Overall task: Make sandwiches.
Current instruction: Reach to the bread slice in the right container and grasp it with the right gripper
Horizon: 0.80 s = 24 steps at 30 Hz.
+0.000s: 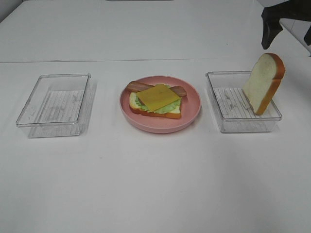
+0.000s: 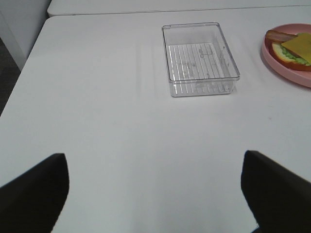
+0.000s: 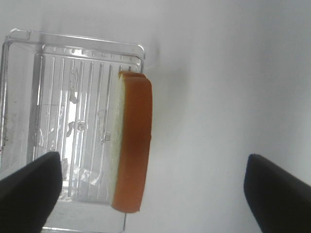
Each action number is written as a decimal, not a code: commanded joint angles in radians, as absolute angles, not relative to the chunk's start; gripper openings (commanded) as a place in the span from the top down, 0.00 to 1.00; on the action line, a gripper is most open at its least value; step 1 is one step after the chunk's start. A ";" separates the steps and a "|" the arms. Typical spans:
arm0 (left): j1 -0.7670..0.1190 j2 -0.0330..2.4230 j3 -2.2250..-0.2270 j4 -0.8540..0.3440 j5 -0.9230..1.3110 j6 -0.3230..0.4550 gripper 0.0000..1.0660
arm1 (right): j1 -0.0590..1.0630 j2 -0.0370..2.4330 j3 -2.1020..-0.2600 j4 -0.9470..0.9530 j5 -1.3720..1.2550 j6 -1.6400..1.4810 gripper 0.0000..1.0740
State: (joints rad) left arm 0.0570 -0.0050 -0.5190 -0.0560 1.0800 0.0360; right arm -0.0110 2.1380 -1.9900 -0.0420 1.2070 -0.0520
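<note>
**Open sandwich on the plate, last bread slice leaning in the right tray**

The white table [image 1: 155, 184] fills nearly the whole overhead view. Its near half is bare from side to side, and a seam runs across it behind the three containers. In my left wrist view the table's left edge shows, with dark floor beyond it.

Three things sit in a row, well apart from each other. On the left is a clear plastic tray [image 1: 54, 104] with a ribbed floor, holding nothing. On the right is a second clear tray [image 1: 228, 124]. Between them is a round pink plate [image 1: 192, 109].

A white bread slice [image 1: 264, 82] with an orange-tan crust stands tilted in the right tray. Its lower end rests inside and its upper part leans over the tray's right wall.

On the plate lies the partly built sandwich [image 1: 156, 101]: a bread slice at the bottom, green lettuce, brown-red bacon strips poking out at both ends, and a yellow cheese slice on top.

My right tool [image 3: 155, 189] hangs above the leaning slice with its fingers spread wide, holding nothing. My left tool [image 2: 155, 189] is also spread wide and holds nothing, over bare table short of the left tray.
</note>
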 commanded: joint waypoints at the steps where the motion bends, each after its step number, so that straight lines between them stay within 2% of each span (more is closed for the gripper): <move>1: 0.059 -0.014 -0.518 -0.064 1.073 0.036 0.17 | -0.014 2.176 -1.992 -0.033 1.201 -0.061 0.08; 18: 0.059 -0.014 -0.518 -0.064 1.073 0.036 0.17 | -0.014 2.307 -1.992 0.025 1.193 -0.061 0.09; 19: 0.059 -0.014 -0.518 -0.064 1.073 0.036 0.17 | -0.014 2.309 -1.992 0.029 1.197 -0.061 0.11; 20: 0.059 -0.014 -0.518 -0.064 1.073 0.036 0.17 | -0.013 2.311 -1.992 0.029 1.205 -0.061 0.17; 23: 0.059 -0.014 -0.518 -0.064 1.073 0.036 0.17 | -0.012 2.311 -1.992 0.029 1.210 -0.061 0.21; 24: 0.059 -0.014 -0.518 -0.064 1.073 0.036 0.17 | -0.012 2.310 -1.995 0.030 1.215 -0.058 0.36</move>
State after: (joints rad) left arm 0.0570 -0.0050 -0.5190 -0.0560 1.0800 0.0360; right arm -0.0110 2.3100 -1.9910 0.0210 1.2030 -0.0530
